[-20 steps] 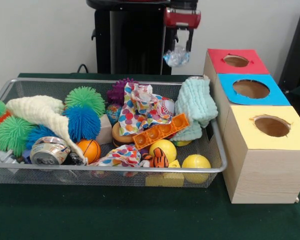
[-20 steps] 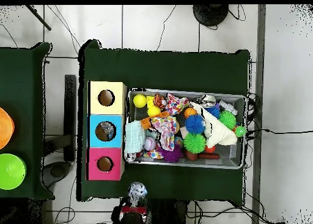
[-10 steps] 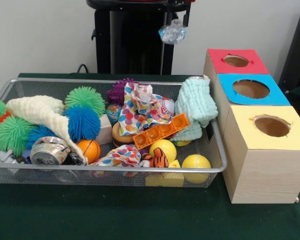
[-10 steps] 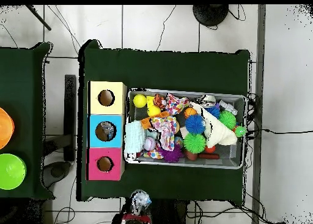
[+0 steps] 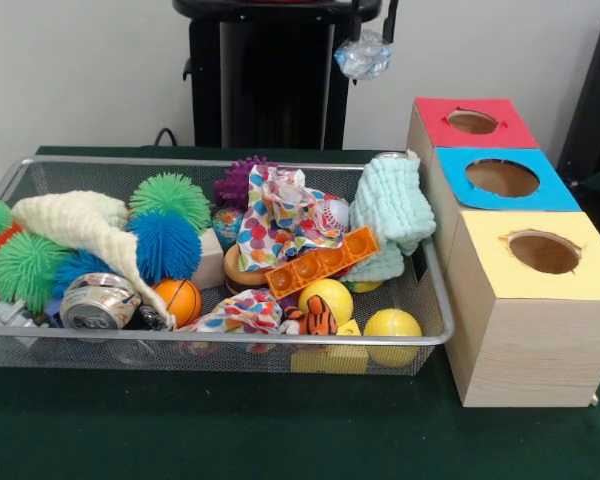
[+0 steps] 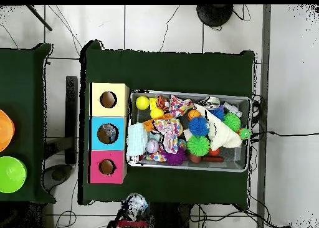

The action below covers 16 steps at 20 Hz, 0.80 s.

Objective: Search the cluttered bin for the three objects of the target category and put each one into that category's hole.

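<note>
**Carrying crumpled plastic to a hole**

Now, near to far: bin [image 5: 220, 338] w/ clutter, three boxes, blue hole [image 5: 502, 177] mid. Gripper [image 5: 370, 25] high at back, pinching clear crumpled plastic [image 5: 362, 55]. Centre over hole before letting go.

pedestal [image 5: 270, 85]: black, upright and boxy, with vertical panel seams down its front
pedestal top: a wider black rounded cap overhanging the column
fingers [image 5: 389, 20]: thin, dark and straight, only their lower ends showing just beside the pedestal's cap
cable [image 5: 166, 133]: black, looping low beside the pedestal's foot
arm from above [image 6: 133, 223]: a small patch of red with black, partly cut off by the picture's dark border
</note>
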Motion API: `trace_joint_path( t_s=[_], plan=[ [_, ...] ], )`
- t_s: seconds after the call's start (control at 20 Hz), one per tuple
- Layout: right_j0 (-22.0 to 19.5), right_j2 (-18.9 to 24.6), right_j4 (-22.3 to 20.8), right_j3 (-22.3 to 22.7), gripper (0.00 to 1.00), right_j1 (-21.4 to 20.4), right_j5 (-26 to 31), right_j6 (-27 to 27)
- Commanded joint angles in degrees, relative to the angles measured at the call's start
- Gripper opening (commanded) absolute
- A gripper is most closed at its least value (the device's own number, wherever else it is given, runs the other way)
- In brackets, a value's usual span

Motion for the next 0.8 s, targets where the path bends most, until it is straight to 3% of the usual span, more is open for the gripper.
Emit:
trace_joint_path(
  t_s=[0.05, 0.4, 0.8],
  plan=[
    [3.3, 2.5, 3.0, -6.2, 0.00, 0.4, 4.0, 8.8],
    [8.2, 2.2, 6.5, -8.9, 0.00, 5.3, 1.0, 11.1],
    [8.5, 5.3, 6.7, -12.9, 0.00, 9.6, -1.6, 11.9]
  ],
)
